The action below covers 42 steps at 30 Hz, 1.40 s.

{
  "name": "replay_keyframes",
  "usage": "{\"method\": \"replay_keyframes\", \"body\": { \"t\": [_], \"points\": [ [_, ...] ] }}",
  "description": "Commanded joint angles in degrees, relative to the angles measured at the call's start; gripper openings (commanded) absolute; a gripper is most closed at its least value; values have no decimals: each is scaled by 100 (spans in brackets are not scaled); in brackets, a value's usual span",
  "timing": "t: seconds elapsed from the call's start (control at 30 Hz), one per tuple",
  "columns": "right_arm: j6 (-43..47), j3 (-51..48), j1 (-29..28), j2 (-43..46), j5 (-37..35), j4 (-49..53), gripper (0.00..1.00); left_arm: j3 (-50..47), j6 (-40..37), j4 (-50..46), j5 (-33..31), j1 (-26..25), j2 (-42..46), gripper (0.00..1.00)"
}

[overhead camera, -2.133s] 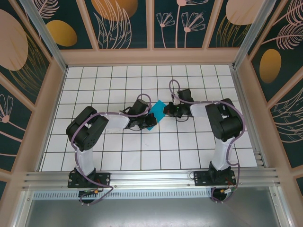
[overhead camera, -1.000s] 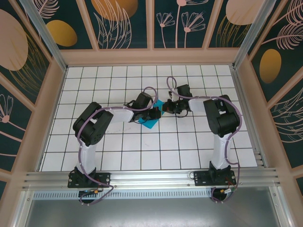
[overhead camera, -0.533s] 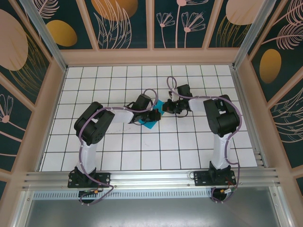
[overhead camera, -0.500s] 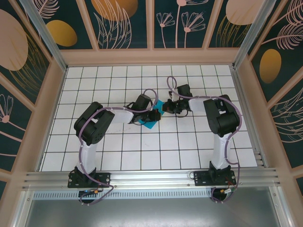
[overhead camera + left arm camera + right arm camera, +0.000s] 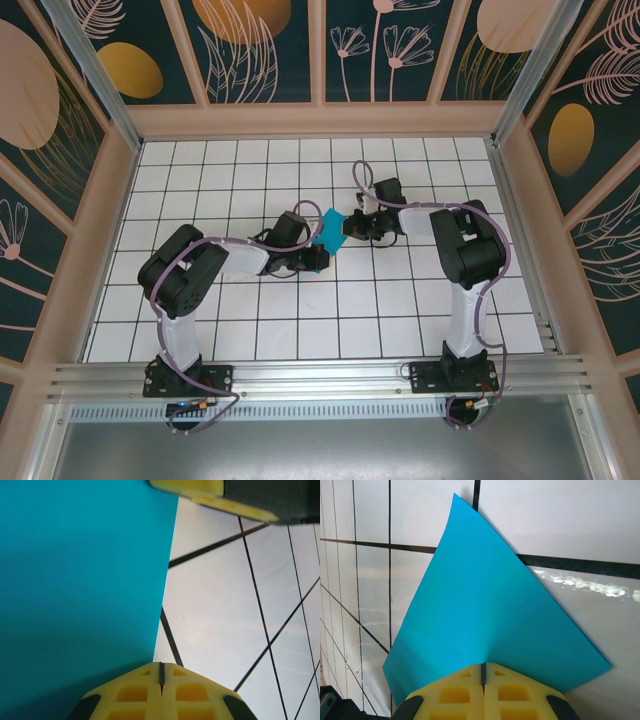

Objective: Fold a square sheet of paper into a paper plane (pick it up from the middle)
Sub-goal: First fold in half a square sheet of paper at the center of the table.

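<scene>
- The square sheet of paper (image 5: 485, 615) sits mid-frame in the top view, raised off the white gridded table (image 5: 300, 320) and held between the two tools.
- The left tool (image 5: 161, 672) has its yellow pads pressed together. The sheet's straight edge runs down into them, so we judge it is pinching that edge.
- The right tool (image 5: 483, 672) is likewise pressed together, and the paper fans out from its tips. We read that as a pinch too.
- We expect the sheet to be very light and limp. In the right wrist view it bows gently and one pointed corner stands up toward the top of the frame.
- The surface is matte, plain teal and smooth, and we see no sharp crease on it. The glossy table tiles would let it slide easily.
- It would tear or crumple under a hard tug, so we would favour shallow pinches near the edges and keep the span lightly taut.
- The ribbed yellow pads look soft enough to grip without marking the paper.
</scene>
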<state>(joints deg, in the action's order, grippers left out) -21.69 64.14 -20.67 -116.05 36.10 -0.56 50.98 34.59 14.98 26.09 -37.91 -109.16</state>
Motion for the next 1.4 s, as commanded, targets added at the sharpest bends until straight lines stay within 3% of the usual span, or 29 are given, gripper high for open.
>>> {"method": "replay_keyframes", "body": {
  "t": [0.0,0.4,0.7,0.93,1.07,1.23,1.37],
  "points": [
    [157,-86,78,-401,-585,475,0,-268,-206,-798,211,-6,107,0],
    [170,-99,108,-392,-599,521,0,-579,-308,-1170,113,-5,355,0],
    [224,-28,114,-230,-500,572,0,-710,91,-758,9,11,976,0],
    [195,385,-95,415,-589,652,0,-658,612,-599,-865,369,2008,16],
    [-65,543,-489,626,-1467,829,0,-862,969,-792,-1509,709,2378,31],
    [-607,974,-1124,391,-2816,1295,18,-1023,1425,-1030,-1835,1032,2314,41],
    [-784,1330,-1515,37,-2765,1373,20,-1198,1625,-921,-1810,1201,2259,50]
  ]
}}
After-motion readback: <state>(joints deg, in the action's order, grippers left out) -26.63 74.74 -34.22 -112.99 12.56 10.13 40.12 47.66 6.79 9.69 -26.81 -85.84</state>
